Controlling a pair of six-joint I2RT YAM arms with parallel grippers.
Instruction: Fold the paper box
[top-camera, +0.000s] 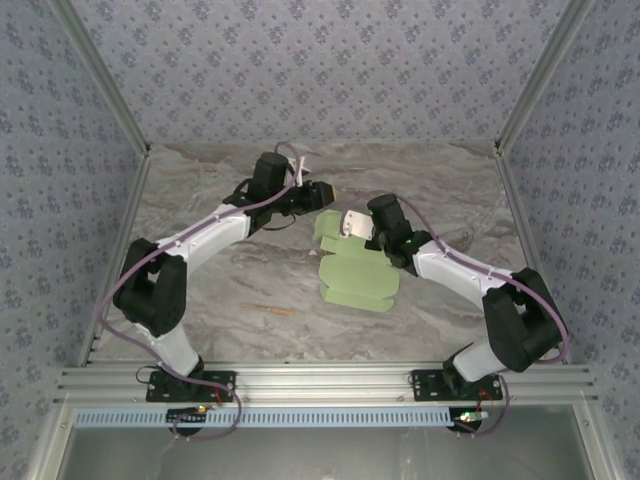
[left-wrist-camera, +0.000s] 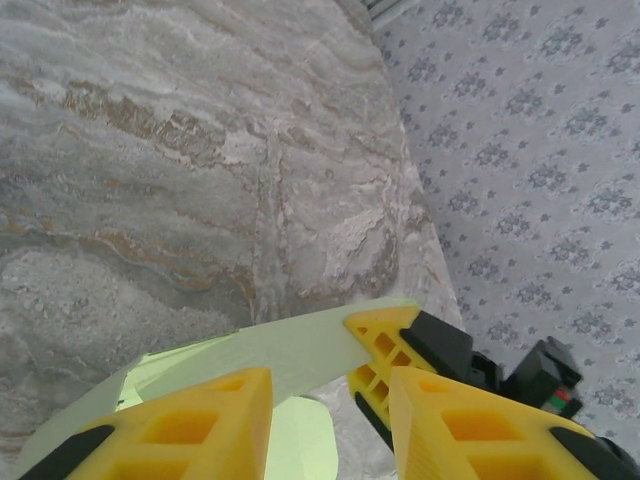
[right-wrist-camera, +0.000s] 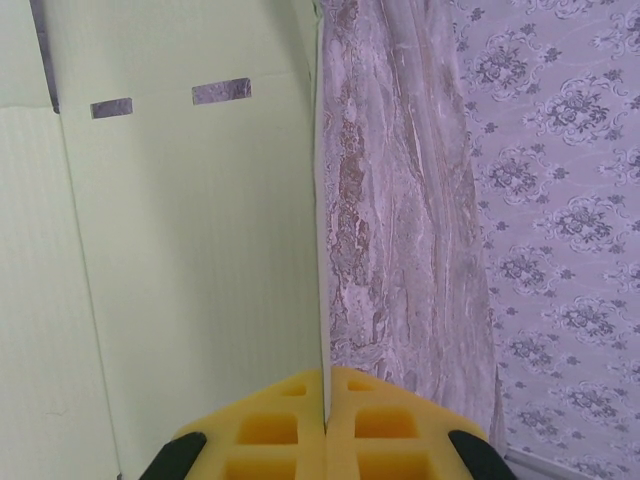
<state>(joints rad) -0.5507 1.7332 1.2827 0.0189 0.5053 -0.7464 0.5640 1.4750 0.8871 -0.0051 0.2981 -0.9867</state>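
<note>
On the left, my left arm (top-camera: 190, 250) reaches from its base at the near edge out toward the middle of the marble table (top-camera: 230, 290). Just right of its elbow, a thin tan stick (top-camera: 268, 310) lies on the table, apart from everything else.

The left gripper (top-camera: 328, 192) hangs at the far middle, just left of the raised far end of the paper box (top-camera: 358, 275). From its own camera I see the left gripper (left-wrist-camera: 330, 380) with its yellow fingers (left-wrist-camera: 200, 425) apart. A strip of the pale green card (left-wrist-camera: 290, 350) crosses beyond them and shows through the gap. I cannot tell whether either finger touches it, and nothing is pinched.

The box sits at the centre of the table, between the two arms. Its near part lies flat and its far flap is lifted.

The right gripper (top-camera: 347, 218) is at that lifted flap. In the left wrist view, its yellow tips (left-wrist-camera: 378, 340) sit on the right end of the green strip. In the right wrist view, the right gripper (right-wrist-camera: 325, 385) has its pads pressed together on the card's edge. The sheet (right-wrist-camera: 190, 250) stands to the left, with two small slots near the top.

On the right, the right arm (top-camera: 470, 275) runs back to its base.
</note>
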